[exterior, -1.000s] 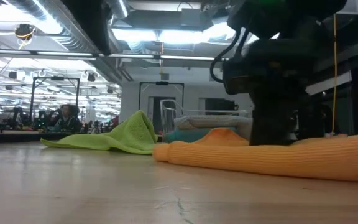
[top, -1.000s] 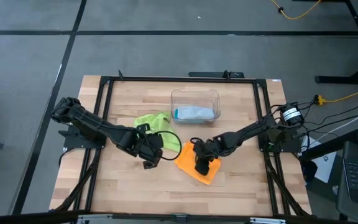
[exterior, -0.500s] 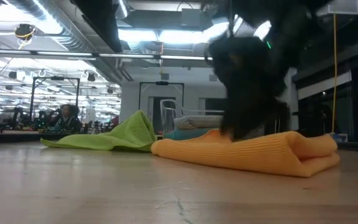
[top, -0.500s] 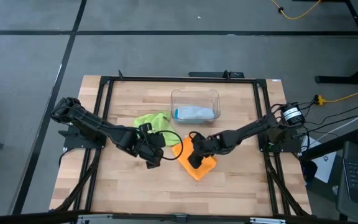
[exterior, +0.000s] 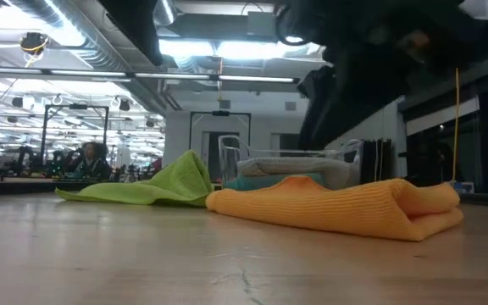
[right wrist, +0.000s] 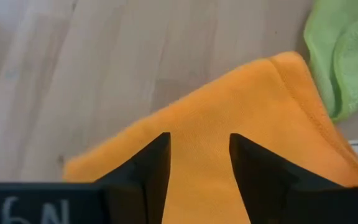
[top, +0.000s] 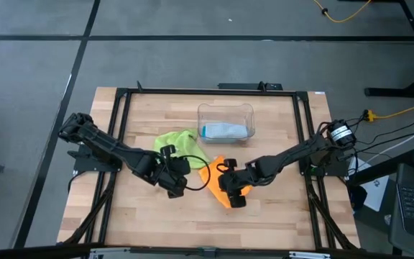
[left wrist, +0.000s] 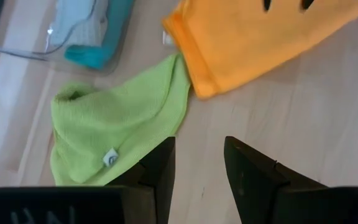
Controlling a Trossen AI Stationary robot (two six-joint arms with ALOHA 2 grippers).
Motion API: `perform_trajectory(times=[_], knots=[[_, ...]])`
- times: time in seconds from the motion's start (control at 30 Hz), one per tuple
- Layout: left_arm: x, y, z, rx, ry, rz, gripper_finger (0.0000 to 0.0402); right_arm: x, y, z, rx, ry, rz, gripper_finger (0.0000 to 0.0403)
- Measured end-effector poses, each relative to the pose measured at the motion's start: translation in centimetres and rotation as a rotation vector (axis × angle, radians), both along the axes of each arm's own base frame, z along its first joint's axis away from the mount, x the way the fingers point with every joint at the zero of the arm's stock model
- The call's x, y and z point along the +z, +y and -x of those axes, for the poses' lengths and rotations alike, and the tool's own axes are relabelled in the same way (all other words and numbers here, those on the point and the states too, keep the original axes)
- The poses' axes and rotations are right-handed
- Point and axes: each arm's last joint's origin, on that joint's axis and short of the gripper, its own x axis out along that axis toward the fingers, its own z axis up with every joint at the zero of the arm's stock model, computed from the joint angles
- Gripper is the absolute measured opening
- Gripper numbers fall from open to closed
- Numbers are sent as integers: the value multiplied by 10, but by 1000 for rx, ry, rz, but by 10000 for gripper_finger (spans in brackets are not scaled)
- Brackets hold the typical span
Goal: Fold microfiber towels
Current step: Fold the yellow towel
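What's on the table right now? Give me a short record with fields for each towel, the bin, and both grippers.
orange towel: folded over, lying flat near the table's middle
green towel: crumpled, unfolded, touching the orange towel's edge
clear bin: toward the table's back edge, holds teal and pale towels
left gripper: open, empty, above bare wood beside the green towel
right gripper: open, empty, above the orange towel
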Motion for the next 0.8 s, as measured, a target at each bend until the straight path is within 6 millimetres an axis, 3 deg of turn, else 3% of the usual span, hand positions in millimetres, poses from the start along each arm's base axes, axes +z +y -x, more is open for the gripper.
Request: perform_trajectory(times=[0.17, 0.37, 0.63, 0.7, 0.8], knots=[[3, -5, -5, 8, -87, -2, 129, -10, -3, 5, 86, 17, 59, 167], [5, -6, -9, -1, -131, 13, 129, -23, -23, 8, 184, 91, -45, 167], [6, -6, -10, -25, -139, -25, 129, -51, -39, 2, 320, 147, 58, 144], [6, -6, -11, -23, -143, -24, 129, -56, -41, -1, 305, 152, 51, 136], [6, -6, -11, -19, -148, -21, 129, -64, -44, -4, 143, 180, -39, 124]])
